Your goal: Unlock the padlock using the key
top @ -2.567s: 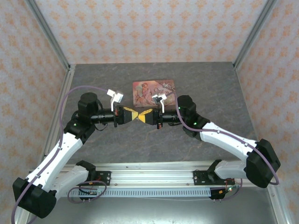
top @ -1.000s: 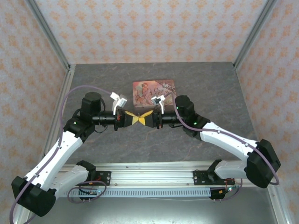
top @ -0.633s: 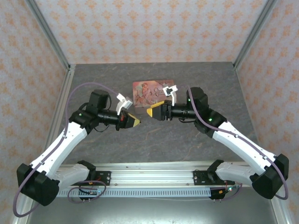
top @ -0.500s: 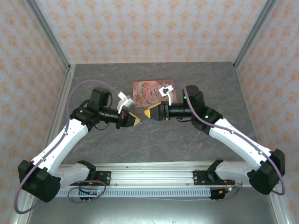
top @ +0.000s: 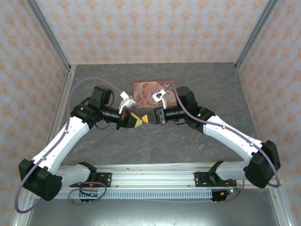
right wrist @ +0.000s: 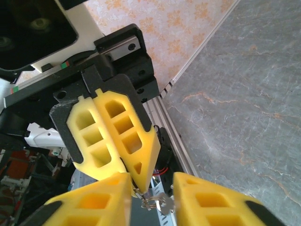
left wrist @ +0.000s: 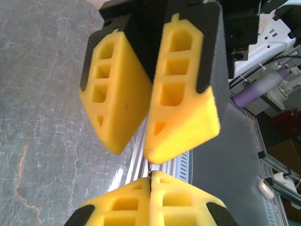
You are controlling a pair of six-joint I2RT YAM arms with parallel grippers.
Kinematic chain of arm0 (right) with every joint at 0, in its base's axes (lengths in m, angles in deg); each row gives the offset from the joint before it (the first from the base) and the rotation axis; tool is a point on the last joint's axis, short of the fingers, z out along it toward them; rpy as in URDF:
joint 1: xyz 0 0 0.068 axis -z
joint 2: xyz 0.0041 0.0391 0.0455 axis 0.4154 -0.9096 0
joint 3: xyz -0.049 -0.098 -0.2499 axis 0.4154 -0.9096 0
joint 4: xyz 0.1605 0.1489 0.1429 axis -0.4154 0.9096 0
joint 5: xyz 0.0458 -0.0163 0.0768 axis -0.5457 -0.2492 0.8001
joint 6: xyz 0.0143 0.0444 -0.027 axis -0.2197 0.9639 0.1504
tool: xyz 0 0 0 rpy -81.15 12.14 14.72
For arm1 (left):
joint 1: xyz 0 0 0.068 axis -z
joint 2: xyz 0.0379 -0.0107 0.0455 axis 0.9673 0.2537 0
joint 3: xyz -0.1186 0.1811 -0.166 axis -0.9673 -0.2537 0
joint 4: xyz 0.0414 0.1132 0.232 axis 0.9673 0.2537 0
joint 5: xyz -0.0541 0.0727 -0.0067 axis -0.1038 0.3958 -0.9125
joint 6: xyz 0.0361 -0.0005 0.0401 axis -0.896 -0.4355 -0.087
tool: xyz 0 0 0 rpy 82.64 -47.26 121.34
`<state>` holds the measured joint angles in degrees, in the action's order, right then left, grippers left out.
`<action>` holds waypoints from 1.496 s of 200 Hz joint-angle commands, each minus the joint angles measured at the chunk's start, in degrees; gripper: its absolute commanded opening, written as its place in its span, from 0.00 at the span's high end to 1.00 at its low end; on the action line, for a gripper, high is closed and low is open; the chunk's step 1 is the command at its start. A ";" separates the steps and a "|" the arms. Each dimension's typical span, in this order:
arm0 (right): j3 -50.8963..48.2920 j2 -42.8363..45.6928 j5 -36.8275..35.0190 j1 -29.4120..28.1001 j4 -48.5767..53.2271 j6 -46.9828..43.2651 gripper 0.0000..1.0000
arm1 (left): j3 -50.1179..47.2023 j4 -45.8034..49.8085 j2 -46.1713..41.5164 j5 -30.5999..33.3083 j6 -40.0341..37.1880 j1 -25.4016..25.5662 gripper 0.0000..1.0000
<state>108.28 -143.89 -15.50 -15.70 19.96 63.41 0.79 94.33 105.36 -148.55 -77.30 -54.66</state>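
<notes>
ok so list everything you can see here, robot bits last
pink illustrated tin box: one, pink, far middle of the table, behind the grippers
small silvery metal key: one, silver, in the gap between the right gripper's fingertips
grey marbled table: one, grey, under everything
patterned walls: three, cream and orange, around the table
aluminium rail: one, silver, near edge
left gripper: one, yellow fingers, shut, tip to tip with the right
right gripper: one, yellow fingers apart, mid-table

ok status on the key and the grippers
Left gripper shut, tip to tip with right gripper. Silvery key between right fingers, grip unclear. Pink tin behind them.
</notes>
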 commanded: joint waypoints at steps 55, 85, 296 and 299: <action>1.20 -1.49 4.96 -0.44 -4.41 0.05 1.00 | 2.82 3.01 1.22 -1.98 -2.17 0.54 1.00; 0.98 -0.10 -0.83 -0.47 -3.26 -1.48 1.00 | 1.23 -3.07 -0.62 7.59 6.13 0.46 1.00; -5.12 3.83 -7.12 1.67 -20.20 3.78 1.00 | -28.18 -68.87 -14.97 25.44 55.52 7.92 0.57; -5.20 3.93 -7.11 1.67 -20.45 3.93 1.00 | -28.25 -68.84 -14.97 25.39 55.54 7.91 0.57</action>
<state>103.93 -141.31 -22.58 -14.13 3.89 66.14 -26.47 29.26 90.49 -123.27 -22.42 -47.29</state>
